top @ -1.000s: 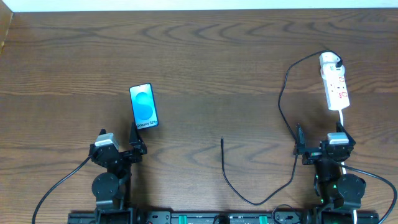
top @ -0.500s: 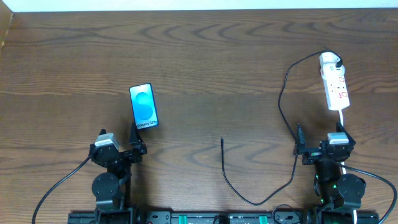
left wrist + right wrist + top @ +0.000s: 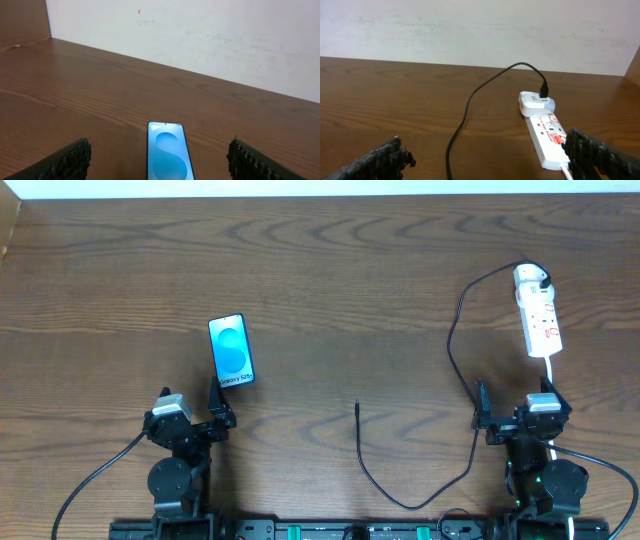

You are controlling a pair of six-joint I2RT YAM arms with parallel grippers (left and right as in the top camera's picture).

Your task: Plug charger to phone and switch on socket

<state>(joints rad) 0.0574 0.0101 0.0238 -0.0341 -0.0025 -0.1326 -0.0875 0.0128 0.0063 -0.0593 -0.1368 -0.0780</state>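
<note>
The phone [image 3: 231, 351] lies flat, face up, on the left half of the counter [image 3: 330, 270], its blue screen lit. The socket [image 3: 541, 322], a white strip with red markings, lies at far right. The charger [image 3: 452, 330] has its white plug in the socket's far end. Its black cable loops toward the front edge and ends loose mid-counter, well apart from the phone.

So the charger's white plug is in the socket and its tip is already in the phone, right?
Not quite. The plug is in the socket, but the charger's tip lies loose on the table, apart from the phone, as the overhead view shows.
</note>
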